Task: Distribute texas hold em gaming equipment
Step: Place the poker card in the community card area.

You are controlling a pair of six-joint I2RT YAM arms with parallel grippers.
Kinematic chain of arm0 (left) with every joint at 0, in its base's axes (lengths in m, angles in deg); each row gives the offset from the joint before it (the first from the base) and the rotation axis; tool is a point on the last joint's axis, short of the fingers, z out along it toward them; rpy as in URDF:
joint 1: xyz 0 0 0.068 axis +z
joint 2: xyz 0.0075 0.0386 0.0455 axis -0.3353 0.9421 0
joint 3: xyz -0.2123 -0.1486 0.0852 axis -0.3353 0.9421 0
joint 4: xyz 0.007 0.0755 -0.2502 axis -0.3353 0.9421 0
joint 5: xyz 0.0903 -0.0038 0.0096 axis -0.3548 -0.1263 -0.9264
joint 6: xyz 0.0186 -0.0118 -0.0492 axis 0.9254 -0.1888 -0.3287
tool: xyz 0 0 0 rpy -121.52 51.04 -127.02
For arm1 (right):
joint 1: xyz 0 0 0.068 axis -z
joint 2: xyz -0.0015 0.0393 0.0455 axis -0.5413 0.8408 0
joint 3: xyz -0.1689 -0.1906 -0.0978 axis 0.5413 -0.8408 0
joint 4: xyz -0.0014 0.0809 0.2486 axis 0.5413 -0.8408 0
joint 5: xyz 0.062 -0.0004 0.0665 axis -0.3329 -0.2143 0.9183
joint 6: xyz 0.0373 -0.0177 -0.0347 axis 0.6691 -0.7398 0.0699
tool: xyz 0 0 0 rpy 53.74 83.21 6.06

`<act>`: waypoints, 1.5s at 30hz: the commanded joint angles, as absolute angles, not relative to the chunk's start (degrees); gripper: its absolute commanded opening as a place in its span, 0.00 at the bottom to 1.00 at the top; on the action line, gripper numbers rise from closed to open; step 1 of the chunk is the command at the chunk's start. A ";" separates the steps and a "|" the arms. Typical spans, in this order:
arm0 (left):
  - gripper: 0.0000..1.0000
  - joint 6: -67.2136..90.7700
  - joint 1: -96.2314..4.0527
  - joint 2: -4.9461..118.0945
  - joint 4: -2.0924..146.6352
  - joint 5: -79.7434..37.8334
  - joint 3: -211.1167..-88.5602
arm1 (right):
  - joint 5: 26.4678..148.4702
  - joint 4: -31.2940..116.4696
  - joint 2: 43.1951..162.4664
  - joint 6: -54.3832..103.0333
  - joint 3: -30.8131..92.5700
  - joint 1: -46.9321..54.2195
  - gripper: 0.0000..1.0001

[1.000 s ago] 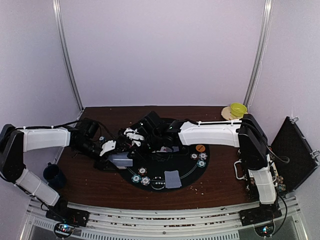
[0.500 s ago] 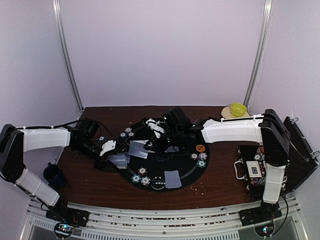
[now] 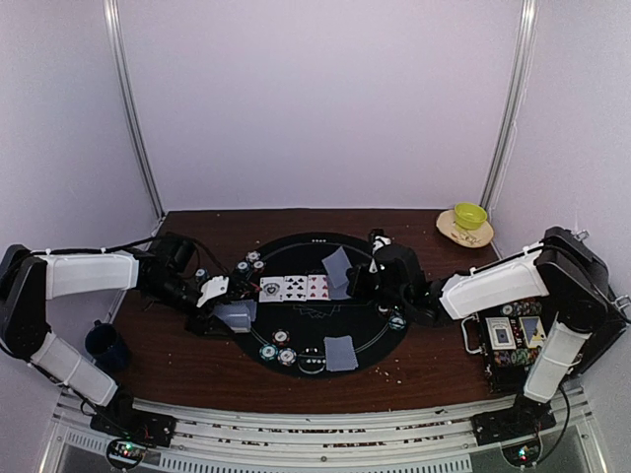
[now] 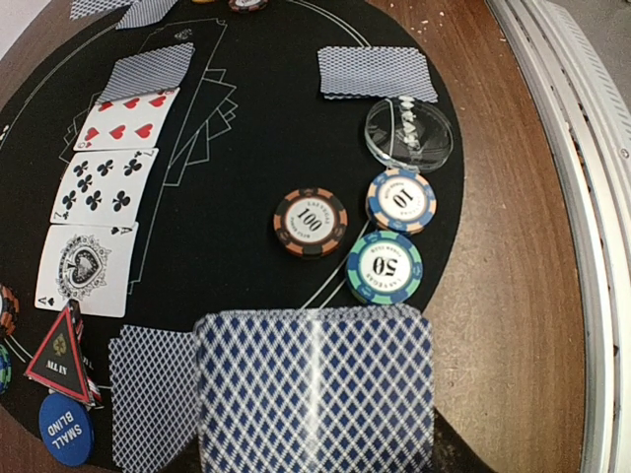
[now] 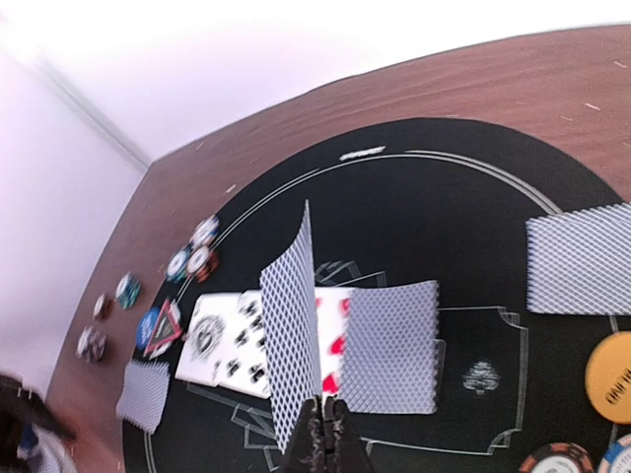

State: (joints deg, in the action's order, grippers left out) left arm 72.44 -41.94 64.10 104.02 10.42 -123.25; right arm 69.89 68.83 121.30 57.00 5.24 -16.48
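My left gripper (image 3: 214,291) is shut on the blue-backed deck of cards (image 4: 315,389) at the mat's left edge; the deck hides its fingers in the left wrist view. My right gripper (image 5: 325,439) is shut on one face-down-patterned card (image 5: 293,345), held on edge above the mat centre (image 3: 337,266). Three face-up cards (image 4: 99,185) lie in a row, with a face-down card (image 5: 389,347) beside them. Three chips (image 4: 385,267) and a clear disc (image 4: 407,135) lie near the deck. A red triangle (image 4: 61,343) and a blue button (image 4: 66,429) sit at the left. An orange button (image 5: 611,376) lies at the right.
The round black mat (image 3: 325,320) covers the table's middle. A face-down pair (image 3: 340,353) lies near its front. A yellow-green bowl (image 3: 470,214) stands at the back right, a dark blue mug (image 3: 104,345) at the left, and an open chip case (image 3: 513,340) at the right.
My right arm has drawn back from the deck at the left to the mat's centre-right, carrying one card. The three face-up cards now show. The left arm has not moved.
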 commanded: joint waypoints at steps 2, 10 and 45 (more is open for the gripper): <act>0.54 72.02 -42.35 63.01 102.50 11.40 -123.50 | 55.36 76.12 122.37 68.55 2.41 -16.89 0.00; 0.54 71.99 -42.34 63.17 102.55 11.39 -123.52 | 53.19 73.61 125.87 70.68 3.11 -15.41 0.00; 0.54 72.14 -42.35 63.35 102.50 11.38 -123.47 | 63.85 72.47 131.79 70.19 3.47 -11.00 0.00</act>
State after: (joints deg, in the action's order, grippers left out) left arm 72.13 -41.94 64.10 104.00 10.42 -123.25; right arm 63.56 72.64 131.05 70.20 3.65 -11.22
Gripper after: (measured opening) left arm 0.539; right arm 0.016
